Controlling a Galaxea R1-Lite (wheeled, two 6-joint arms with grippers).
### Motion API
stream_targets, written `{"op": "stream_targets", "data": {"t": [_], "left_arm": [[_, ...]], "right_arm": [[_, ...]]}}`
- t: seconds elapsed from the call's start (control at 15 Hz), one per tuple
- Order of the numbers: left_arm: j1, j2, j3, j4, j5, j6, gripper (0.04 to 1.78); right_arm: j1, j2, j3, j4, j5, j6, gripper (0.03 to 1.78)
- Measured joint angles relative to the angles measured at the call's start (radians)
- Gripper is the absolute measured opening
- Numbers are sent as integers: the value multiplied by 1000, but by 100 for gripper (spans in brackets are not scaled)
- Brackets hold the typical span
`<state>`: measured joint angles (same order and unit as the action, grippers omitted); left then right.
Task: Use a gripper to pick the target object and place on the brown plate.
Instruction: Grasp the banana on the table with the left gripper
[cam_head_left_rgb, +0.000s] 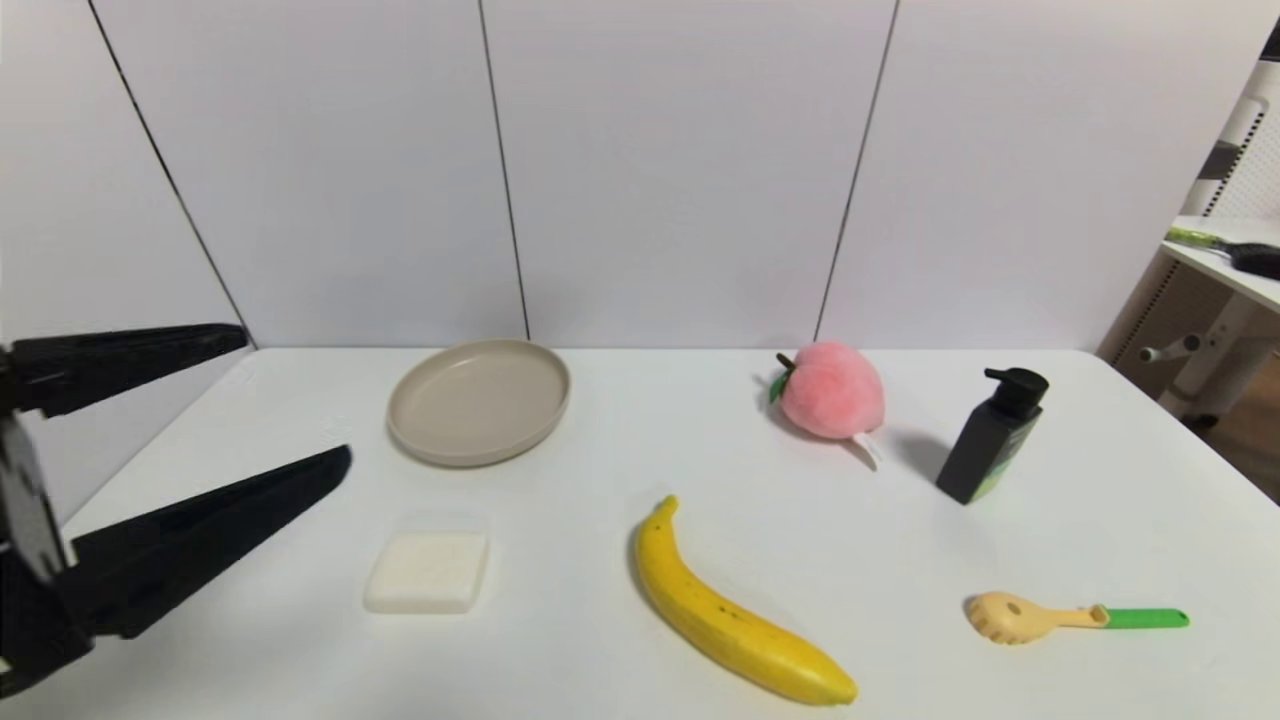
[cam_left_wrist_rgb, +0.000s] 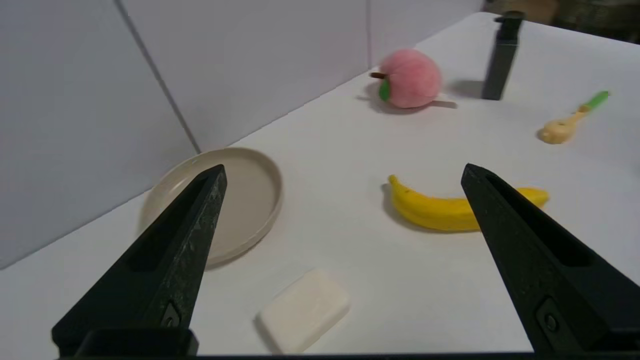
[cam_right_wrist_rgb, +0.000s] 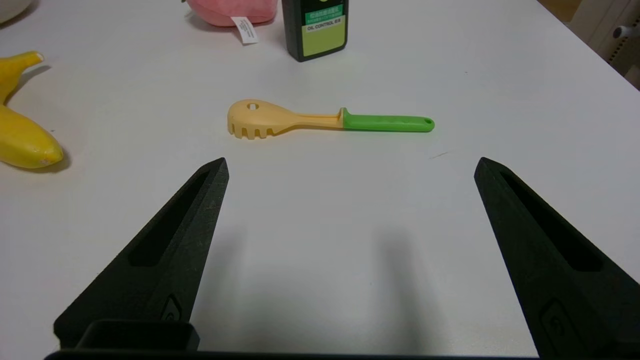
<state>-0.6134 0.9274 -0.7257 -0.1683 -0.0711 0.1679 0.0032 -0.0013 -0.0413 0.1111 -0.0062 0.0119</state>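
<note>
A banana (cam_head_left_rgb: 735, 610) lies on a white table (cam_head_left_rgb: 620, 470), untouched, its stem pointing away from the robot. The left gripper (cam_head_left_rgb: 297, 400) hovers at the table's left side, jaws spread wide and empty, near a white soap-like block (cam_head_left_rgb: 427, 571). Farther back sits the bare brown plate (cam_head_left_rgb: 479, 401), well apart from the fruit. Only the right wrist camera shows the right gripper (cam_right_wrist_rgb: 350, 167), also wide open, low over the table before a green-handled spoon (cam_right_wrist_rgb: 325, 120).
</note>
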Motion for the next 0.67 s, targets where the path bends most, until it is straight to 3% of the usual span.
{"op": "stream_targets", "data": {"t": [0.2,0.33,0.67], "left_arm": [[-132,194,-203,83,-9,0,169],[-172,319,-317,100,-50,1,169],[-209,580,-520,109,-303,49,169]], "right_arm": [[0,0,0,0,0,0,170],[0,0,0,0,0,0,170],[0,0,0,0,0,0,170]]}}
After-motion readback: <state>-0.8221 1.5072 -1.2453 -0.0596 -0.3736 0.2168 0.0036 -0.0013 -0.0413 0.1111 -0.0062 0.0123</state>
